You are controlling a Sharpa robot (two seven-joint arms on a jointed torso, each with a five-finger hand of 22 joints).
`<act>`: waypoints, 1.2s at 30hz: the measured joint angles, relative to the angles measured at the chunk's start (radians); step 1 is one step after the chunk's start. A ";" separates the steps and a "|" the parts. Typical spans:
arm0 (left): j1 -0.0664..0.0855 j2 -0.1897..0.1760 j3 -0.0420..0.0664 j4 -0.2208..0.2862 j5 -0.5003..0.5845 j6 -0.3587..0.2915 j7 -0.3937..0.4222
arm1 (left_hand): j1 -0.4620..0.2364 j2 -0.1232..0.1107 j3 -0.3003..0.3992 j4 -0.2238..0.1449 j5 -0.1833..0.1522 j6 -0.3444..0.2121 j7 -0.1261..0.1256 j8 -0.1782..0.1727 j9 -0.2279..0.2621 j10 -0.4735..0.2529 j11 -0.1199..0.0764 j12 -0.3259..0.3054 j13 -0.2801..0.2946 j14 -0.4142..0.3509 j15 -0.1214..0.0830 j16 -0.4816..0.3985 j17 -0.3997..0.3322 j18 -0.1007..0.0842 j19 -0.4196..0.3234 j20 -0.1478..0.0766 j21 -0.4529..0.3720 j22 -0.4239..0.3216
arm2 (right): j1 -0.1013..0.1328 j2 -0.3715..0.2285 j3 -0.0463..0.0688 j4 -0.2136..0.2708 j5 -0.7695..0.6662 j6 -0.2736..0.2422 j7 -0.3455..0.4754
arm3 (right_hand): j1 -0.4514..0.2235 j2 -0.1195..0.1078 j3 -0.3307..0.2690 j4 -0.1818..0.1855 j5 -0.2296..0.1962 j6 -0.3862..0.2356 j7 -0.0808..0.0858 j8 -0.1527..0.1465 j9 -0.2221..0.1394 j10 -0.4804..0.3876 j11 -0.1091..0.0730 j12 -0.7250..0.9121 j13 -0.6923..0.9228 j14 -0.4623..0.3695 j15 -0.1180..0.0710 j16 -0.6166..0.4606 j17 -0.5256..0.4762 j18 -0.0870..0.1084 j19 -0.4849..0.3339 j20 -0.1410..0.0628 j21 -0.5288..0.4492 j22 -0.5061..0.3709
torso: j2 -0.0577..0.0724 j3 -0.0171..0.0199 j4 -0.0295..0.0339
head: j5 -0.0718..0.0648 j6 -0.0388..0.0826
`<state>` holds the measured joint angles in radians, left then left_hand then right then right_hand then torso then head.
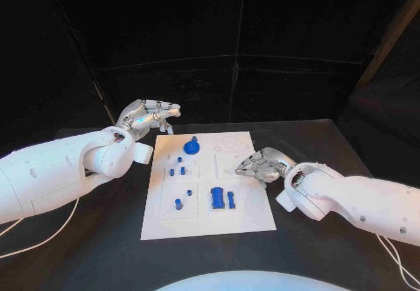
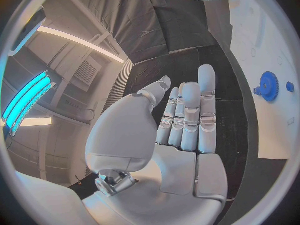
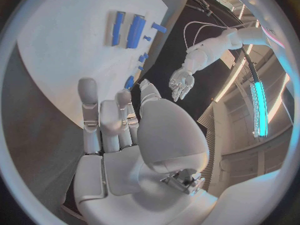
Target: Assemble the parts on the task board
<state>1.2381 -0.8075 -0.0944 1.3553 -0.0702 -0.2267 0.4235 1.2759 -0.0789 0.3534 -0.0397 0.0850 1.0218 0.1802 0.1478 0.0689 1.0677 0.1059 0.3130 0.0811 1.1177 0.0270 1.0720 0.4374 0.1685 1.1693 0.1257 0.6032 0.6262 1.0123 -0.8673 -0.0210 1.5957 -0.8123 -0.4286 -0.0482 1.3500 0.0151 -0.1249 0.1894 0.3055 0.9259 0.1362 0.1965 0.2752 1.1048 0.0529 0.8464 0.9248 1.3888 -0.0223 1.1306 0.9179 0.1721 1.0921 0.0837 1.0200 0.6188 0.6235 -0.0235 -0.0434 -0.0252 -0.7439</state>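
The white task board (image 1: pixel 206 224) lies flat mid-table, small blue parts (image 1: pixel 217 197) scattered on it.

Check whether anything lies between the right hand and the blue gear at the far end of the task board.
Nothing visible does. The right hand hovers over the task board's right edge, holding nothing. Between it and the blue gear lies only bare white board; the other blue parts lie nearer the robot, off that line.

Task board (image 1: pixel 249 221): plain white
Parts (image 1: pixel 216 197): blue
Counter (image 1: pixel 105 242): black
Hands (image 1: pixel 260 166): silver
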 measured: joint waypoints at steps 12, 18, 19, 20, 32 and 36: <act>-0.017 0.033 -0.001 -0.055 0.151 -0.038 0.067 | 0.009 0.009 -0.036 0.026 0.000 -0.030 -0.001 -0.044 -0.003 -0.014 0.032 -0.128 -0.018 -0.207 0.077 -0.510 -0.252 0.000 -0.318 0.083 -0.341 -0.225 | 0.024 0.126 0.001 -0.274 0.378 0.087 0.332 | 0.086 0.055 -0.013 -0.073 -0.108 -0.064 0.081 -0.052 -0.059 -0.248 0.115 -0.503 -0.506 -0.410 0.143 -0.819 -0.592 -0.001 -0.275 0.129 -0.560 -0.367 | -0.037 -0.0093 -0.0178 | 0.002 0.076; -0.031 0.055 -0.001 -0.074 0.191 -0.046 0.096 | 0.020 0.020 -0.067 0.032 0.000 -0.030 0.006 -0.076 -0.003 -0.022 0.052 -0.202 -0.018 -0.203 0.112 -0.715 -0.334 0.000 -0.418 0.137 -0.465 -0.332 | 0.027 0.179 0.021 -0.359 0.452 0.124 0.414 | 0.067 0.074 -0.022 -0.140 -0.108 -0.005 0.077 -0.112 -0.121 -0.159 0.118 -0.608 -0.733 -0.373 0.157 -0.984 -0.753 -0.001 -0.221 0.168 -0.717 -0.472 | -0.043 -0.0035 -0.0151 | 0.019 0.109; -0.033 0.059 -0.002 -0.078 0.196 -0.046 0.101 | 0.020 0.020 -0.073 0.031 0.000 -0.030 0.006 -0.077 -0.003 -0.023 0.055 -0.210 -0.018 -0.202 0.113 -0.736 -0.341 0.000 -0.418 0.137 -0.471 -0.341 | 0.028 0.186 0.024 -0.369 0.460 0.130 0.427 | 0.066 0.075 -0.022 -0.150 -0.108 0.000 0.074 -0.119 -0.128 -0.150 0.117 -0.616 -0.757 -0.366 0.161 -0.998 -0.769 -0.001 -0.211 0.168 -0.733 -0.482 | -0.043 -0.0027 -0.0136 | 0.020 0.115; -0.035 0.060 -0.002 -0.081 0.199 -0.047 0.104 | 0.021 0.021 -0.078 0.032 0.000 -0.030 0.006 -0.078 -0.003 -0.023 0.055 -0.217 -0.018 -0.200 0.115 -0.755 -0.347 0.000 -0.416 0.140 -0.475 -0.349 | 0.028 0.190 0.026 -0.375 0.465 0.134 0.435 | 0.061 0.080 -0.023 -0.159 -0.108 0.005 0.073 -0.125 -0.135 -0.144 0.116 -0.622 -0.774 -0.358 0.160 -1.008 -0.781 -0.001 -0.204 0.166 -0.745 -0.490 | -0.043 -0.0015 -0.0122 | 0.021 0.120; -0.060 0.059 0.008 -0.049 0.203 -0.072 0.106 | -0.354 0.067 -0.171 0.038 -0.062 -0.323 -0.046 -0.128 -0.052 -0.330 0.011 -0.294 -0.065 -0.463 0.079 -0.880 -0.418 -0.022 -0.633 0.066 -0.539 -0.446 | 0.026 0.178 0.027 -0.343 0.490 0.120 0.450 | -0.348 0.024 0.017 -0.188 -0.166 -0.251 0.015 -0.177 -0.192 -0.405 0.065 -0.694 -0.875 -0.638 0.120 -1.091 -0.868 -0.025 -0.440 0.094 -0.840 -0.569 | -0.055 0.0081 0.0085 | 0.025 0.136; -0.086 0.050 0.028 0.003 0.193 -0.122 0.105 | -0.502 0.073 -0.200 0.040 -0.073 -0.435 -0.068 -0.136 -0.061 -0.448 -0.008 -0.301 -0.073 -0.567 0.049 -0.911 -0.428 -0.037 -0.718 0.035 -0.572 -0.475 | 0.028 0.162 0.025 -0.274 0.521 0.072 0.457 | -0.511 0.004 0.039 -0.188 -0.188 -0.361 -0.010 -0.183 -0.233 -0.519 0.046 -0.719 -0.900 -0.760 0.077 -1.111 -0.894 -0.041 -0.546 0.065 -0.870 -0.595 | -0.067 0.0161 0.0267 | 0.025 0.142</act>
<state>1.1520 -0.7575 -0.0667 1.3586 0.1225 -0.3482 0.5284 0.7741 -0.0062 0.1538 -0.0001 0.0123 0.5872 0.1120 0.0119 0.0081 0.6199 0.0982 0.0118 0.0077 0.5503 0.0763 0.1614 0.0095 0.1312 0.4509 0.1603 0.0313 0.1512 1.0407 -0.7057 0.0044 1.3213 -0.2910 -0.3568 0.4089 0.8390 0.0191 -0.0859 0.0011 0.1172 0.5650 0.1264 0.0137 0.0420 0.5858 0.0994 0.1272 0.0244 0.6286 0.0544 0.0200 0.0238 0.1313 0.5462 0.1488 0.1503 0.0242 0.5560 -0.0074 -0.0167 -0.0007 -0.6022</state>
